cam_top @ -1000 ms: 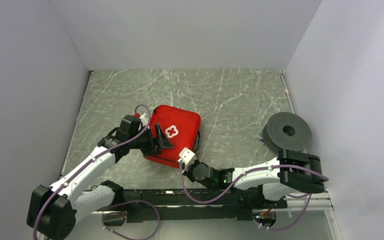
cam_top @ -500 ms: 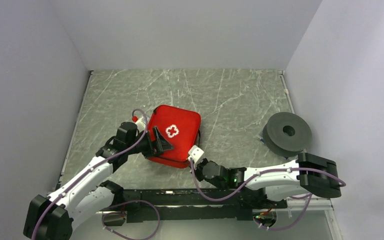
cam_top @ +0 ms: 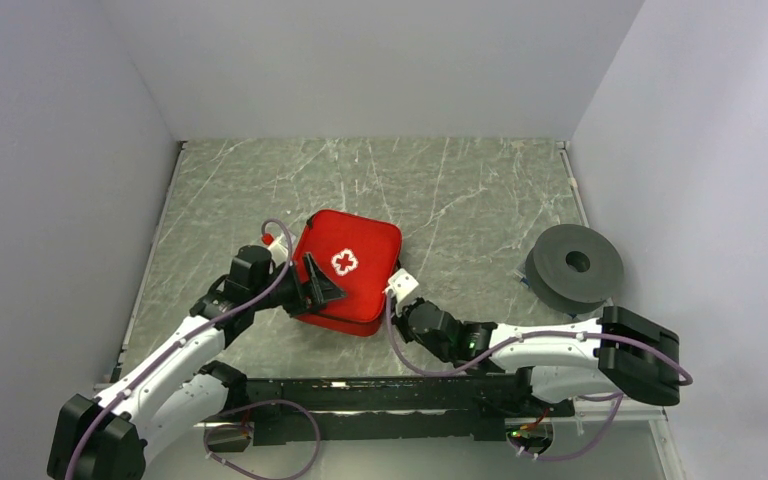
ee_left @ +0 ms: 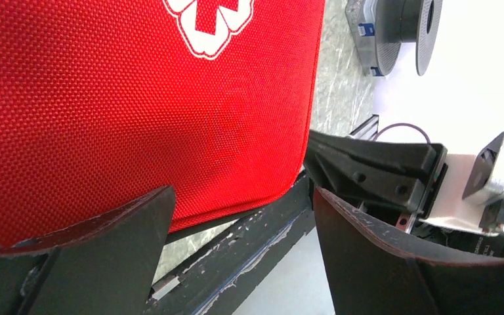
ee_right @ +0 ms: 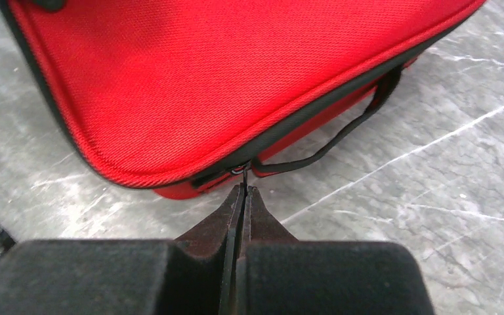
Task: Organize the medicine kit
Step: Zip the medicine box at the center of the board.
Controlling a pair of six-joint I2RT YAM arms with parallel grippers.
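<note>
The red medicine kit [cam_top: 360, 250] lies flat at the table's middle, lid side up, with a white cross [cam_top: 343, 263] on top. My left gripper [cam_top: 317, 285] is open at the kit's near left edge. In the left wrist view [ee_left: 243, 193] one finger [ee_left: 105, 230] lies over the red lid [ee_left: 138, 98] and the other finger stands off past the corner. My right gripper [cam_top: 392, 303] is at the kit's near right corner. In the right wrist view it [ee_right: 243, 188] is shut on the small zipper pull [ee_right: 243, 172] at the black zip line.
A grey round disc [cam_top: 574, 264] stands at the right, near the wall. A thin black loop handle [ee_right: 341, 134] hangs from the kit's side onto the marbled table [cam_top: 460, 190]. Grey walls close in the left, back and right. A black rail [cam_top: 380, 395] runs along the near edge.
My right gripper has slid rightward and farther from the arm bases along the kit's front edge, staying shut on the zipper pull. The left gripper and kit have barely shifted.
</note>
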